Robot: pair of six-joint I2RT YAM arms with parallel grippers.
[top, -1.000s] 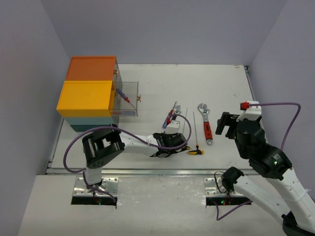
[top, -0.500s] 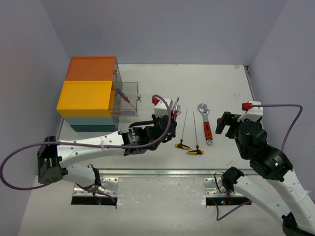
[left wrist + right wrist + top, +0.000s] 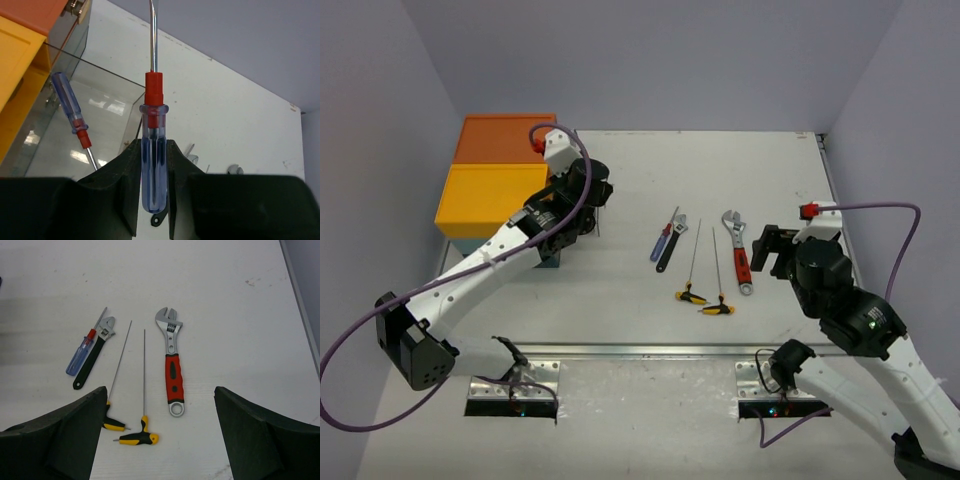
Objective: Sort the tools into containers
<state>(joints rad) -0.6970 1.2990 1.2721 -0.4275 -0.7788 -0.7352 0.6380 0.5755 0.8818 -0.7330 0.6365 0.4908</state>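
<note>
The containers (image 3: 492,196) are a teal box unit with an orange and a yellow top at the far left. Its clear drawer (image 3: 107,97) stands pulled out and holds a blue-handled screwdriver (image 3: 70,109). My left gripper (image 3: 583,205) is shut on a second blue-handled screwdriver (image 3: 153,167) with a red collar, its shaft pointing away, above the drawer's far right corner. My right gripper (image 3: 772,250) is open and empty above the table, on the right of the loose tools. In the right wrist view its wide-apart fingers (image 3: 60,435) frame those tools.
On the table lie a third blue screwdriver (image 3: 80,356), a small black wrench (image 3: 95,356), two long hex keys with yellow-black T-handles (image 3: 137,437), and a red-handled adjustable wrench (image 3: 173,372). A brass latch (image 3: 79,6) sits on the orange box. Walls enclose the back and sides.
My left arm has swung from the middle of the table up and left to the open drawer, carrying the screwdriver. The arm now covers the drawer in the top view. The right arm barely moved.
</note>
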